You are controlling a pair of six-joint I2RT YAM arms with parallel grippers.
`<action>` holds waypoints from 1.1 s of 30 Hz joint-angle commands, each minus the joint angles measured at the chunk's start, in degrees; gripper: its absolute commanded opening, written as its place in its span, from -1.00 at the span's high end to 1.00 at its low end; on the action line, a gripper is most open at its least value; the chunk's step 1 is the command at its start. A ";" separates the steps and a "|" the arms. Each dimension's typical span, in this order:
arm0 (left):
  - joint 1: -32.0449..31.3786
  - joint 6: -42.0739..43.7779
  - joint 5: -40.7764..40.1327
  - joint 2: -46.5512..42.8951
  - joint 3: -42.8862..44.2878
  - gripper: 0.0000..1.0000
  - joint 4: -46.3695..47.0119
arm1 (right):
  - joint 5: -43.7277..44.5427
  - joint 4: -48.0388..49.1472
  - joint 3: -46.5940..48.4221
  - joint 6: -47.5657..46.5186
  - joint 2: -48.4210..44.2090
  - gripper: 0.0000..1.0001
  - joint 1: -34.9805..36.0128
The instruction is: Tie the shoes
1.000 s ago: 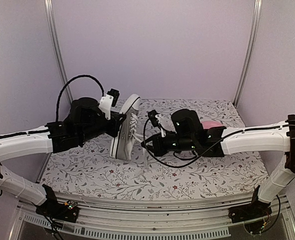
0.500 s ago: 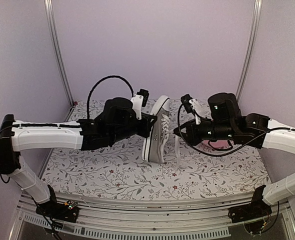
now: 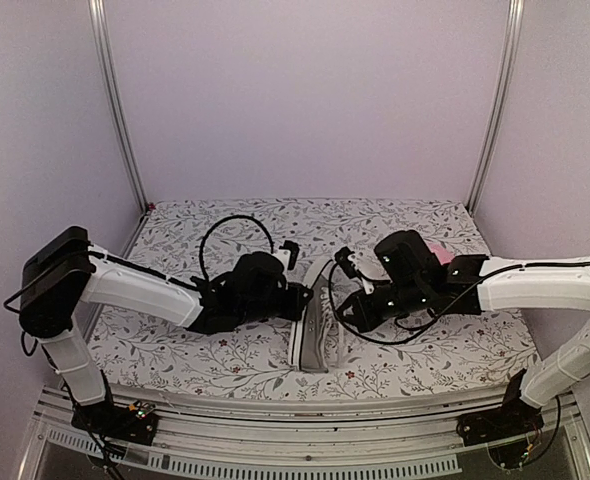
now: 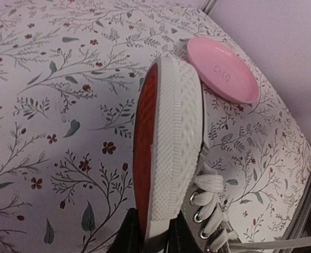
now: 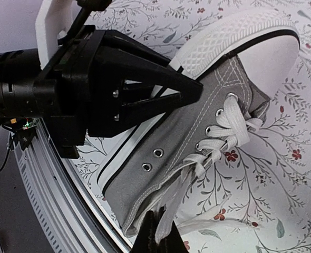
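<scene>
The flowered surface point(image 3: 175, 360) took up the middle of the overhead view, with the grey sneaker point(image 3: 313, 325) tipped on its side at centre. My left wrist view alone showed its red underside and, at upper right, the whole pink plate point(image 4: 221, 68). My left hand point(image 4: 153, 240) clamped the sole's edge. In the right wrist view, my right hand point(image 5: 156, 232) was pressed together on a white lace point(image 5: 171, 205).

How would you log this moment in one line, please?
left gripper: shut on sneaker sole | right gripper: shut on lace | sneaker: tipped on its side
</scene>
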 commanded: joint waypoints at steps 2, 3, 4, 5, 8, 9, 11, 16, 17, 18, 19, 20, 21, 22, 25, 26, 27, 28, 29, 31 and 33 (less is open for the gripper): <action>1.64 -3.00 3.47 0.89 -3.97 1.00 5.04 | -6.58 10.72 -0.81 2.54 5.13 0.96 0.01; 1.93 -3.35 3.51 0.90 -4.67 1.00 5.24 | -6.82 11.14 -0.72 2.59 5.70 0.96 0.04; 2.16 -3.52 3.60 0.90 -5.33 1.00 5.72 | -6.93 11.49 -0.67 2.60 6.09 0.96 0.03; 2.37 -3.71 3.67 0.89 -5.90 1.00 6.34 | -7.02 11.88 -0.73 2.68 6.30 0.96 0.01; 3.47 -4.62 4.90 1.81 -6.59 1.00 6.87 | -7.41 12.57 -0.84 2.90 7.31 0.96 0.05; 3.78 -4.96 5.23 2.14 -6.76 1.00 6.79 | -7.87 12.97 -0.79 3.03 7.71 0.96 0.04; 4.40 -5.98 5.20 2.28 -7.51 1.00 6.51 | -9.07 13.97 -0.79 3.49 8.71 0.96 -0.01; 6.09 -6.83 2.76 -2.74 -11.53 0.37 5.43 | -11.81 17.34 0.30 5.15 11.74 0.81 0.14; 6.46 -6.83 1.95 -4.29 -12.50 0.09 4.73 | -12.13 17.50 0.88 5.22 12.26 0.61 0.12; 6.81 -6.49 0.62 -5.93 -13.61 -0.09 3.83 | -12.22 17.48 1.53 5.19 12.62 0.40 0.16; 7.06 -6.15 -0.54 -7.66 -14.32 -0.22 2.69 | -11.81 16.96 1.96 5.11 12.53 0.19 0.15; 7.13 -5.72 -1.75 -9.38 -14.95 -0.33 1.32 | -10.69 16.23 2.30 4.93 12.15 -0.02 0.15; 7.27 -5.14 -2.83 -11.03 -15.43 -0.41 -0.21 | -9.21 15.30 2.48 4.76 11.37 -0.14 0.15; 7.42 -4.56 -4.04 -13.04 -15.83 -0.48 -2.25 | -7.54 14.30 2.48 4.51 10.40 -0.24 0.10; 7.59 -2.78 -7.69 -17.20 -16.68 -0.63 -7.04 | -2.45 11.39 0.92 3.86 5.79 -0.54 -0.25; 7.64 -2.31 -8.79 -18.51 -16.91 -0.67 -8.40 | -1.16 10.77 -0.13 3.84 3.88 -0.62 -0.53; 7.62 -1.70 -10.15 -19.73 -17.15 -0.70 -9.52 | 0.02 10.00 -1.37 3.96 2.05 -0.67 -0.97; 7.64 -1.16 -10.85 -20.91 -17.32 -0.72 -10.46 | 1.70 9.08 -2.43 4.37 0.45 -0.70 -1.45; 7.59 -0.15 -10.87 -21.98 -17.34 -0.72 -10.91 | 3.44 7.84 -3.56 4.87 -1.21 -0.72 -2.09; 6.93 2.44 -8.98 -23.36 -16.48 -0.70 -10.87 | 7.11 5.90 -6.30 6.48 -4.36 -0.74 -3.50; 4.78 5.71 -6.74 -22.76 -14.45 -0.67 -10.26 | 8.36 5.76 -9.84 8.25 -7.95 -0.77 -5.66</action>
